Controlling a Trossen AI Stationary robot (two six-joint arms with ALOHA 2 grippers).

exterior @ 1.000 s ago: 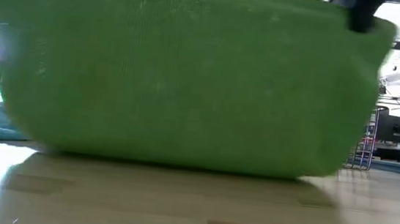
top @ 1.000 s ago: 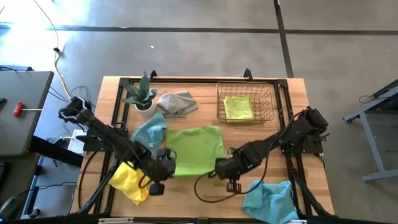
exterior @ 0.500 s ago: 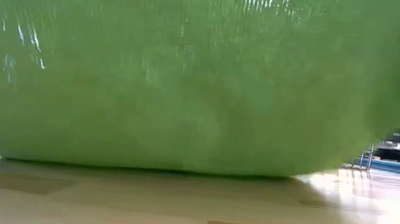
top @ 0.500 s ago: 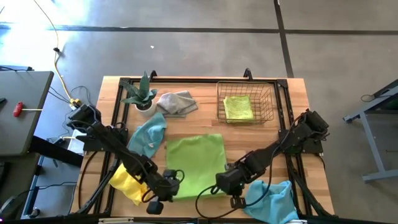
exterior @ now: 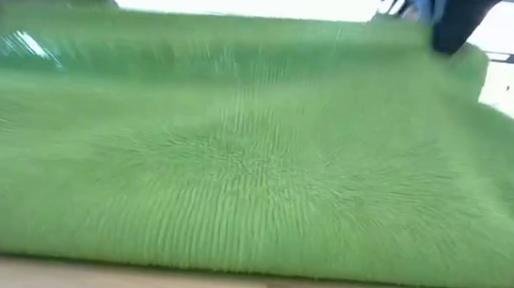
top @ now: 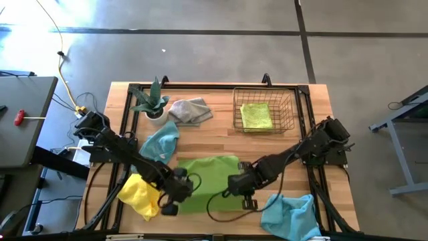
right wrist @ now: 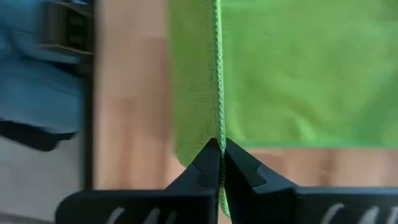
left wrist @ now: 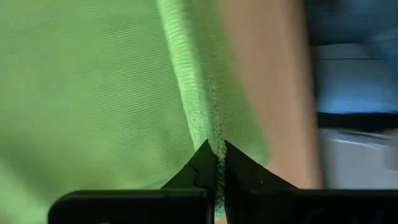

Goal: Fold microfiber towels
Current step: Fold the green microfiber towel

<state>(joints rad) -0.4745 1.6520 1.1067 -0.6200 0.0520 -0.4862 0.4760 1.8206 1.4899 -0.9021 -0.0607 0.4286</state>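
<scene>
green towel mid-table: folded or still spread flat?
Mid-fold. Green towel is neither flat nor finished: left gripper and right gripper, both shut on its edge, hold that edge doubled over the rest.

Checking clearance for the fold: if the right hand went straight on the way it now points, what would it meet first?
Probably the lime green towel it is pinching; what comes beyond that I can't tell, as depth is unclear.

Both arms were dark, jointed units trailing black cables; each tool (left wrist: 217,163) (right wrist: 220,155) ended in two black, tapered fingers.
</scene>
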